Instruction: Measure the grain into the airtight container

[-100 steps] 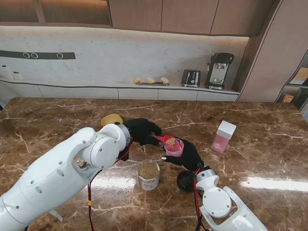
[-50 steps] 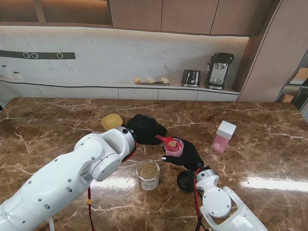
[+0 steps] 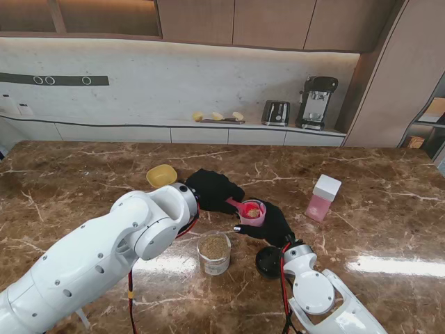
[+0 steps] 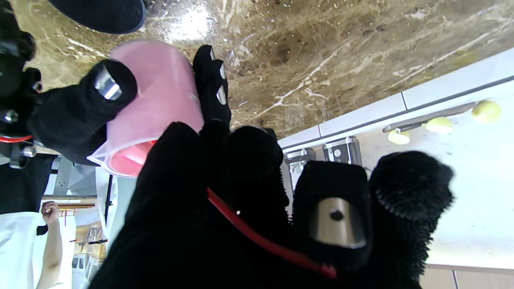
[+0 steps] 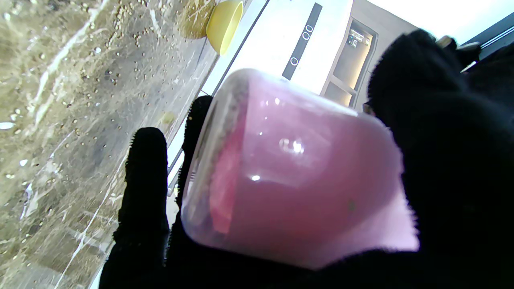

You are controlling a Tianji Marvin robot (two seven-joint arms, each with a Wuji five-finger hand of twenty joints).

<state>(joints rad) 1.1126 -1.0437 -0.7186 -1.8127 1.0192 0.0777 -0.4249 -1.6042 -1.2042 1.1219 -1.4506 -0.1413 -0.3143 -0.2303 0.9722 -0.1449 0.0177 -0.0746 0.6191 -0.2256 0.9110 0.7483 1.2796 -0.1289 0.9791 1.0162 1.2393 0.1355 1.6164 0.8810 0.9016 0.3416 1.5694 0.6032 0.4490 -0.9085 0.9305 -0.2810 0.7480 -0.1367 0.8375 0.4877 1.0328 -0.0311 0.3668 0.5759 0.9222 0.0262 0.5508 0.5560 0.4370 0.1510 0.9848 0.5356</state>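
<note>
Right robot hand is closed around a pink container, held just above the bench near centre. Left robot hand grips a red scoop whose bowl, loaded with grain, sits over the container mouth. A clear jar of grain stands nearer to me. A yellow bowl lies to the left, a pink lidded box to the right.
</note>
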